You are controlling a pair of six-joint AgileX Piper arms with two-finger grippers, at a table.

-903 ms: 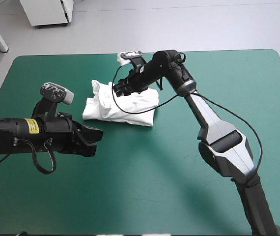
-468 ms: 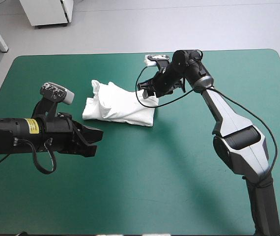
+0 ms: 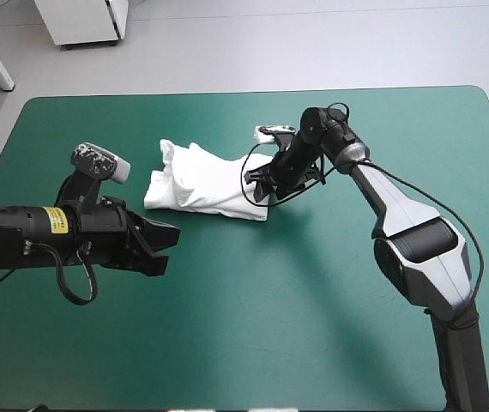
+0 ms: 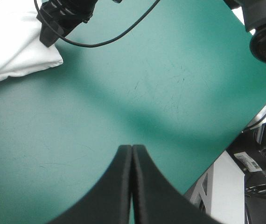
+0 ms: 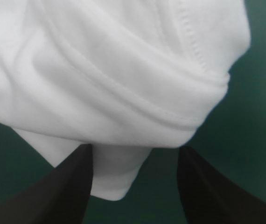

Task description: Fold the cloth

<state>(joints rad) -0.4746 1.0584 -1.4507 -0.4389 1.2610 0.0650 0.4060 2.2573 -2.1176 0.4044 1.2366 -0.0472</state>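
While the T-shirt [image 3: 206,182] lies as a folded white bundle on the teal-green cover [image 3: 313,326], the high view has the right gripper [image 3: 258,184] at the bundle's edge and the left gripper [image 3: 169,240] near it, apart. Left wrist view: its fingers meet in one pointed arch, clenched on nothing, the bundle well ahead and off to one side. Right wrist view: the fingers stand apart, released, a corner of the T-shirt between them.

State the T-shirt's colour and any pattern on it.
Plain white T-shirt, no print visible, only stitched hems; the right wrist view shows it best.
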